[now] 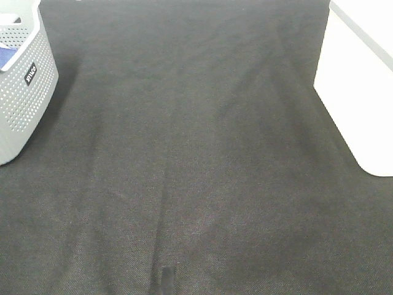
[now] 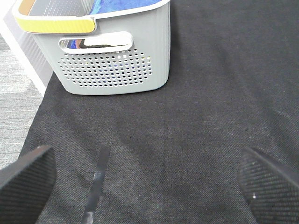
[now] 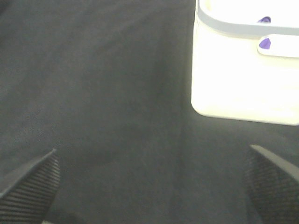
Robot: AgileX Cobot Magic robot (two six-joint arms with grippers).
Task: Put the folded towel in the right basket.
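The right basket (image 1: 359,92) is a white smooth-walled bin with a greyish rim, at the right edge of the exterior view. In the right wrist view it (image 3: 233,79) stands ahead of my right gripper (image 3: 149,186), which is open, empty and high over the dark mat. Small purple patches (image 3: 264,44) show through the bin's handle slot and just under its rim; the folded towel itself is otherwise hidden. My left gripper (image 2: 149,186) is open and empty over the mat. Neither gripper shows in the exterior view.
A grey perforated basket (image 1: 24,104) with a black label stands at the far left; in the left wrist view it (image 2: 117,65) has a yellow rim handle and blue cloth (image 2: 121,5) inside. A dark mat (image 1: 184,153) covers the table. A short black strip (image 2: 96,186) lies on it.
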